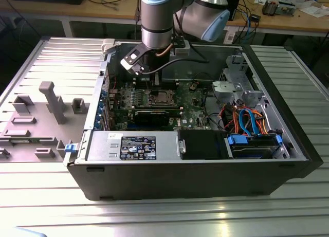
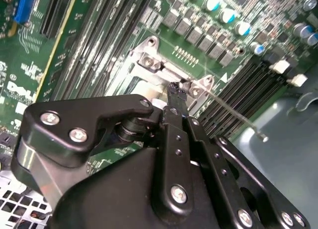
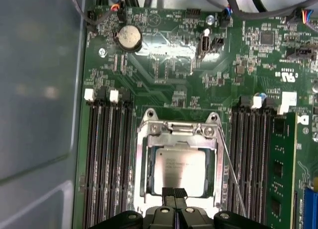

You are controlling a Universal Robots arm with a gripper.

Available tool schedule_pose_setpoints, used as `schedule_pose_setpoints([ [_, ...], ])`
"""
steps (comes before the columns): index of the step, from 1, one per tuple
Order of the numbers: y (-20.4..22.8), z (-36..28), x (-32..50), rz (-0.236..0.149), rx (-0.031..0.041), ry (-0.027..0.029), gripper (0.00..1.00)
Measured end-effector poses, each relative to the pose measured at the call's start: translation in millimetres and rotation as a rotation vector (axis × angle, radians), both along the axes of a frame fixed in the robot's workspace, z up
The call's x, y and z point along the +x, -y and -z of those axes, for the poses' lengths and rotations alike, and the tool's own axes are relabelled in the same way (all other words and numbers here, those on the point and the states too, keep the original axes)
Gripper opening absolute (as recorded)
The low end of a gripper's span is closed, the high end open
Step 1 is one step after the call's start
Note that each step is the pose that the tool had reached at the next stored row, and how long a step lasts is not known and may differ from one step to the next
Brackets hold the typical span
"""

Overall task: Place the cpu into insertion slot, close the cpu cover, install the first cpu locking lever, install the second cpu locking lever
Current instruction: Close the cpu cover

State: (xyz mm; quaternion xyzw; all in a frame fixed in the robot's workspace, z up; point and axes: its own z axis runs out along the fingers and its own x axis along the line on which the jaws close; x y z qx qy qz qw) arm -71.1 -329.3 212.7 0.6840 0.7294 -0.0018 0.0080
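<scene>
In the exterior view, a black open-sided computer case (image 1: 195,180) lies on a ribbed aluminium table (image 1: 46,206). A pale grey plastic fixture (image 1: 49,106) of posts and pockets stands just beside it on the exterior view's left. The grey-and-blue robot arm (image 1: 157,21) reaches down into the case. Its black gripper (image 1: 155,84) hangs low over the green circuit board (image 1: 198,111).

In the first wrist view, the cpu (image 3: 180,172), a small flat square chip with a silvery-grey metal top, sits in the insertion slot (image 3: 147,177). The slot is a square socket whose dark inside shows as a narrow band beside the chip. The cpu cover (image 3: 179,134), a thin silvery metal frame with a cut-out middle, lies flat around the chip (its top shows through the opening). The two black fingertips (image 3: 169,193) are pressed together with nothing seen between them, at one edge of the chip; whether they touch it I cannot tell. A thin wire locking lever (image 3: 232,174) slants away from one side of the frame, toward the long black memory slots (image 3: 248,159).

In the second wrist view, the clenched fingers (image 2: 174,97) stand near the middle of one side of the frame, just beside the lever's hinged end. The rod runs out unlatched across the memory slots.
</scene>
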Motion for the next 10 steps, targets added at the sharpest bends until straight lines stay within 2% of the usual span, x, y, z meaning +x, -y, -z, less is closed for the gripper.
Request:
schedule_pose_setpoints([
  [2,0.1,0.0,4.5,0.0,-0.0001,-0.0001,0.11],
  [10,0.0,0.1,5.2,0.0,0.0,0.0,0.11],
])
